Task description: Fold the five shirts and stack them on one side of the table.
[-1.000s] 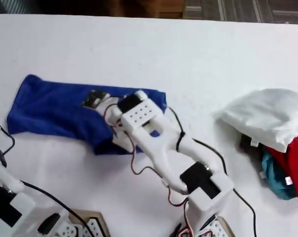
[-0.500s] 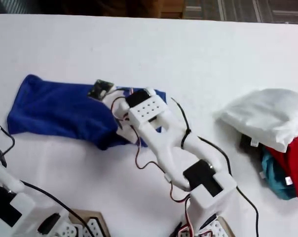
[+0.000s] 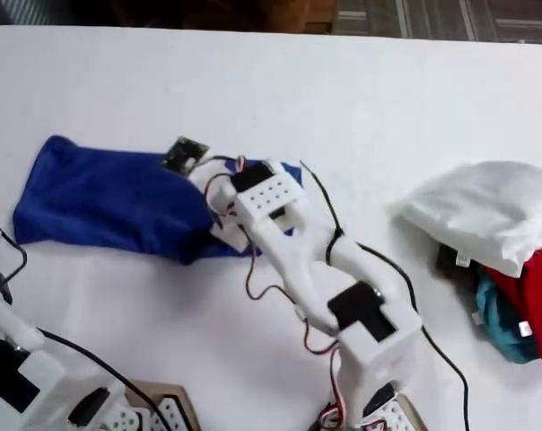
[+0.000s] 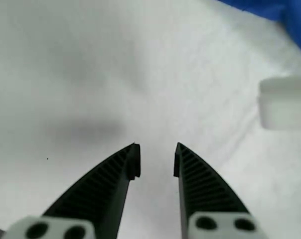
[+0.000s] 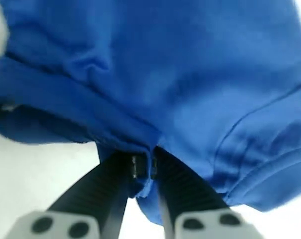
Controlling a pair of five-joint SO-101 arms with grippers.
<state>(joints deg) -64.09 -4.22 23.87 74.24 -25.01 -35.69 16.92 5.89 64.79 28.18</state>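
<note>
Right now my right end effector is clamped on the blue shirt. Its two dark fingers are drawn nearly together, with a fold of the shirt's hem pinched between their tips. In the right wrist view the cloth rises away from the fingers in thick, rumpled layers, and a stitched seam curves off to one side.

From the high view, the blue shirt lies as a long bunched band on my left half of the white bench. My right arm stretches from the near edge of the bench out to the right-hand end of that band, where the cloth is doubled over beneath my wrist.

My left end effector hangs over bare bench with its fingers apart and nothing between them. A corner of the blue cloth shows beyond it, well apart from the tips.

Over at the far right edge of the bench the other shirts sit in a heap. A white shirt is puffed up on top, with a red shirt and a teal shirt poking out beneath it. That heap is well apart from the blue one.
</note>
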